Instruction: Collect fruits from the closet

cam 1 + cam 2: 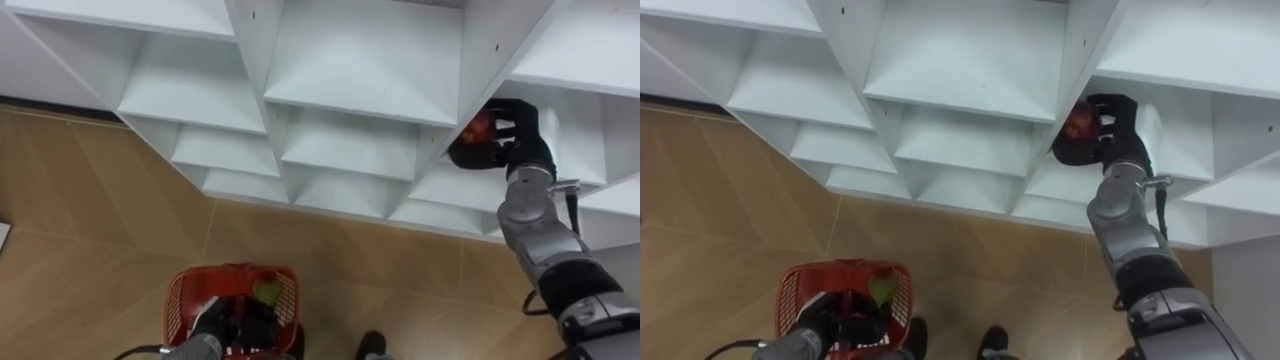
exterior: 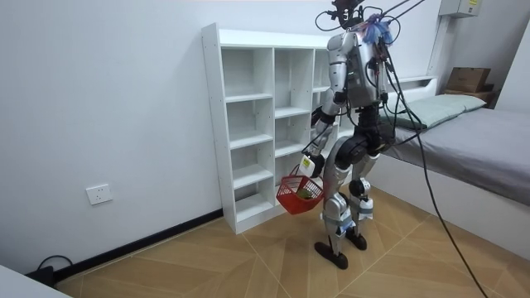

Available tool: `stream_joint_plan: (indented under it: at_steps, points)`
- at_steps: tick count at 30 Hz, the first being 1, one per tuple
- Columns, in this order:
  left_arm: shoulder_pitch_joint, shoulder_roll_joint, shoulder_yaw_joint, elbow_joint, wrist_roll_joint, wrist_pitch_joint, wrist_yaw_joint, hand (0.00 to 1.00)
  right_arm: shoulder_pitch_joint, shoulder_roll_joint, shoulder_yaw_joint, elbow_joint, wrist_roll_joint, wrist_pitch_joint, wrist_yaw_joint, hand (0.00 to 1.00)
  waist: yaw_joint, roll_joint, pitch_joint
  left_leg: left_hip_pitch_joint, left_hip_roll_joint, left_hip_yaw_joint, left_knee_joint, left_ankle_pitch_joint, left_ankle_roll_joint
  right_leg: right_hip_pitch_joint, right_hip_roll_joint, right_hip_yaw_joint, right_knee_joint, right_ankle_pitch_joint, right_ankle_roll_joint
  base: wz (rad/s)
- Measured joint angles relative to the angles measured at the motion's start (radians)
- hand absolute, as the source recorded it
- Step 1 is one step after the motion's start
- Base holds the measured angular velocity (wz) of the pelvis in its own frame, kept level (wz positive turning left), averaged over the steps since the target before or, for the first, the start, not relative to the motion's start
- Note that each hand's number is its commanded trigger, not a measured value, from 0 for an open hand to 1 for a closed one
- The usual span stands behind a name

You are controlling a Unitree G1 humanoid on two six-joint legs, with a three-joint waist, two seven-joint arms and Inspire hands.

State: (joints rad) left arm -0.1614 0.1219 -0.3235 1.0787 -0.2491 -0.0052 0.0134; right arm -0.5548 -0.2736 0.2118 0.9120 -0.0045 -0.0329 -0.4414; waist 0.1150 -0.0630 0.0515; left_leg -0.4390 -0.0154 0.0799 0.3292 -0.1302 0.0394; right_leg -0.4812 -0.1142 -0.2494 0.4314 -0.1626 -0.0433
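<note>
Robot faces the white closet (image 2: 248, 124). At 2 o'clock its right hand (image 1: 515, 130) clasps a red fruit (image 1: 481, 128) on a shelf. At 7 o'clock its left hand (image 1: 222, 322) grips a red basket (image 1: 178, 295) already holding a green fruit (image 1: 265, 292).

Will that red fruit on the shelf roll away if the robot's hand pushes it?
Probably yes: the red fruit looks round, and the white shelf looks flat with no lip. It seems small and light, since the right hand curls round it whole. Dropped into the red basket in the left hand, it should stay put.
</note>
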Motion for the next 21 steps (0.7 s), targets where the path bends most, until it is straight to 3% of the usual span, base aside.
stream_joint_plan:
  at_steps: [12,16,18,21]
  points:
    - [0.024,0.006,-0.015,0.002,-0.023,-0.001,-0.003,1.0,0.088,-0.002,0.002,-0.065,0.017,-0.011,0.032,1.0,-0.005,0.002,-0.0012,0.094,0.003,-0.002,-0.039,0.0,-0.002,0.095,0.01,-0.003,-0.041,-0.001,0.004,0.0]
    - [0.03,0.007,-0.014,0.002,-0.023,-0.001,-0.005,1.0,0.139,-0.004,0.001,-0.11,0.027,-0.024,0.053,1.0,-0.021,0.012,-0.0094,0.107,0.003,-0.002,-0.047,0.0,-0.002,0.113,0.013,-0.006,-0.057,0.001,0.006,0.0]
    - [0.035,0.009,-0.011,0.002,-0.022,-0.001,-0.005,1.0,0.177,-0.002,0.008,-0.117,0.035,-0.031,0.066,1.0,-0.026,0.016,-0.0175,0.132,0.002,-0.002,-0.06,0.0,-0.002,0.137,0.014,-0.005,-0.069,0.001,0.009,-0.02]
    - [0.037,0.02,-0.002,0.002,-0.024,-0.002,-0.006,1.0,0.239,-0.004,0.008,-0.193,0.034,-0.032,0.083,1.0,-0.038,0.014,-0.0185,0.158,0.002,-0.001,-0.061,0.0,-0.002,0.164,0.014,-0.003,-0.075,-0.001,0.012,-0.01]
